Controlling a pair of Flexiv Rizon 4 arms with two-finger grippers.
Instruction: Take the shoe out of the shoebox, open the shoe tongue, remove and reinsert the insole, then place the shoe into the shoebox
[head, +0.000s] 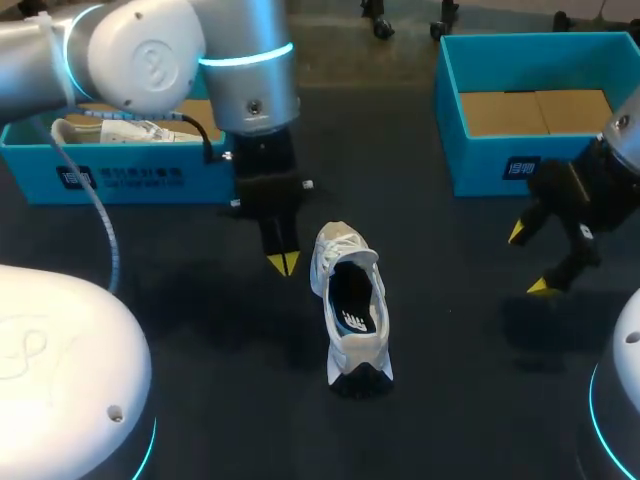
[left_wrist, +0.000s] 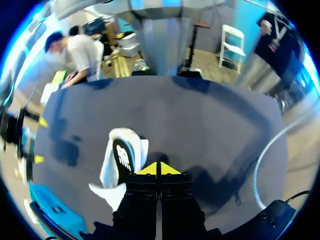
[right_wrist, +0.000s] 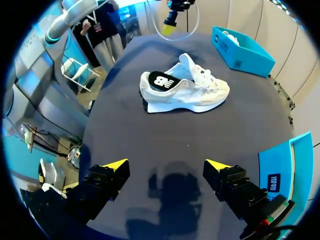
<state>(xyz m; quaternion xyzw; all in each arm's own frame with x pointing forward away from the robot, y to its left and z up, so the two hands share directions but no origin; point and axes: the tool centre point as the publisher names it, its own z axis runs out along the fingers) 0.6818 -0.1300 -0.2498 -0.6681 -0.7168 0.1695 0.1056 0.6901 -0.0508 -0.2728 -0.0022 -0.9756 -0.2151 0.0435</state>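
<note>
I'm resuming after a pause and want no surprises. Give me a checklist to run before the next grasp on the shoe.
1. Shoe upright on table: ok.
2. Insole inside shoe: ok; fully seated: cannot tell.
3. Left gripper open for a grasp: not ok, shut and empty beside the shoe.
4. Right gripper open: ok, apart from the shoe.
5. Nothing lying between grippers and shoe: ok.

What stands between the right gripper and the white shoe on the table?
Nothing visible. Only bare table lies between the open right gripper and the shoe; the shut left gripper hangs on the shoe's far side.
</note>
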